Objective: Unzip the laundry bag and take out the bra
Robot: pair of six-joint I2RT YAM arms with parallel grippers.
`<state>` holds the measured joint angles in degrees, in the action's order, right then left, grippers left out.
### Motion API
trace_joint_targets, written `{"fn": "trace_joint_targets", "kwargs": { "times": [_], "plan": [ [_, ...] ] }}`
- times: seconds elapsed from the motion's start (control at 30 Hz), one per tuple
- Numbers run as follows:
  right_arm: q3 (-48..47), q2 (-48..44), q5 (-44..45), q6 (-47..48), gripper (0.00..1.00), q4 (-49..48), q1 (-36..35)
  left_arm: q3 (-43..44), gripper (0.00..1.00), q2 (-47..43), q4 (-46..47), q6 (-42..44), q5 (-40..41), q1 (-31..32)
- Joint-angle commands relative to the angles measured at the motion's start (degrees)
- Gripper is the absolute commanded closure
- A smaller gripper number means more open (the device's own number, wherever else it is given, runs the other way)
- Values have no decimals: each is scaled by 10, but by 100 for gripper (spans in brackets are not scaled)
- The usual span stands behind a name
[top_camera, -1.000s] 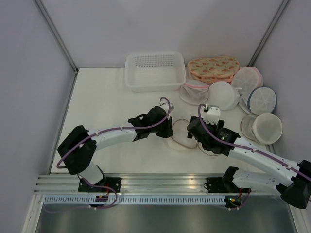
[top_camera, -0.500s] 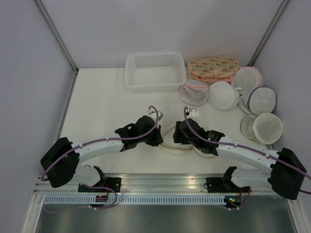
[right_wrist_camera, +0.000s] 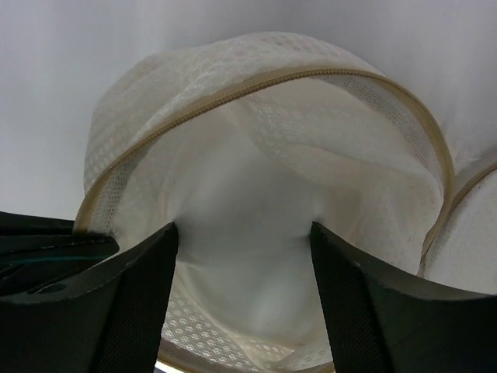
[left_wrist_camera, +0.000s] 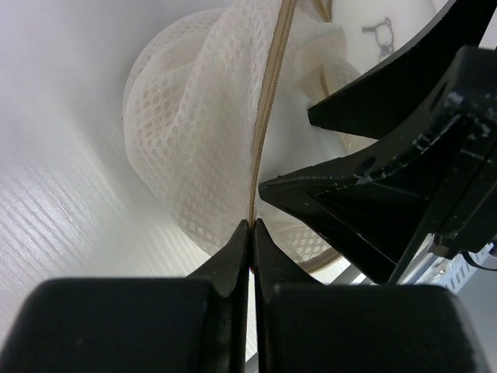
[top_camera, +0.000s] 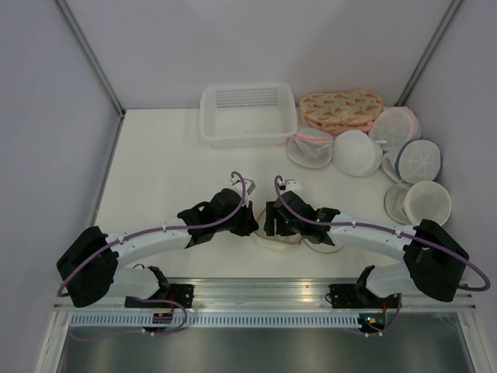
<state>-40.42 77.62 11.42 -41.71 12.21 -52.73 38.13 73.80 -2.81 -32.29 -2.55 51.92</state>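
A: On the left side, what is the left gripper (left_wrist_camera: 251, 225) doing?
B: Its jaws are fully closed. They pinch the tan zip edge (left_wrist_camera: 269, 116) of the laundry bag (left_wrist_camera: 186, 148), and the mesh is drawn toward this pinch.
A: And where does the laundry bag lie?
B: It lies on the table (top_camera: 171, 155), in the middle near the front edge, between the two grippers. In the view from above they cover most of it. The zip is already open, and the mouth gapes toward the right wrist camera.
A: Where is the bra?
B: The bra (right_wrist_camera: 241, 179) is not yet out. It sits inside the bag as soft white cloth behind the open rim.
A: And the right gripper?
B: The right gripper (right_wrist_camera: 242, 233) is set in the mouth of the bag, with its fingers (right_wrist_camera: 140, 295) wide apart. Both fingers are set around the bra and are closing, but it does not yet hold the bra.
A: Further to the right?
B: Other pouches (top_camera: 357, 151) lie in a heap at the far right corner, well apart from the bag. A white basket (top_camera: 248, 116) stands just beside them.
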Motion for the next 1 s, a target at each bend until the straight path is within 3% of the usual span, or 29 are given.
{"fn": "trace_joint_targets", "kwargs": {
  "times": [0.0, 0.2, 0.3, 0.33, 0.37, 0.6, 0.73, 0.97],
  "plan": [
    [-17, 10, 21, 26, 25, 41, -6, -4, 98, -18, 21, -18, 12, 3],
    [-11, 41, 1, 27, 47, 12, -7, -5, 98, -17, 25, -25, 6, 4],
    [-16, 55, 7, 30, 73, 8, -7, -7, 98, -17, 25, -28, 4, 3],
    [-18, 55, 10, 30, 90, 14, -7, -8, 98, -19, 25, -28, 3, 4],
    [-25, 51, 15, 31, 98, 20, -7, -9, 98, -20, 25, -28, 3, 3],
    [-47, -100, 25, 57, 100, 73, -6, -20, 98, -33, 25, -30, 8, 4],
    [-55, -215, -40, 59, 100, 76, -3, -23, 98, -35, 25, -32, 14, 3],
    [-1, -294, -170, 23, 100, -24, 6, -21, 98, -29, 25, -37, 18, 3]
  ]
}}
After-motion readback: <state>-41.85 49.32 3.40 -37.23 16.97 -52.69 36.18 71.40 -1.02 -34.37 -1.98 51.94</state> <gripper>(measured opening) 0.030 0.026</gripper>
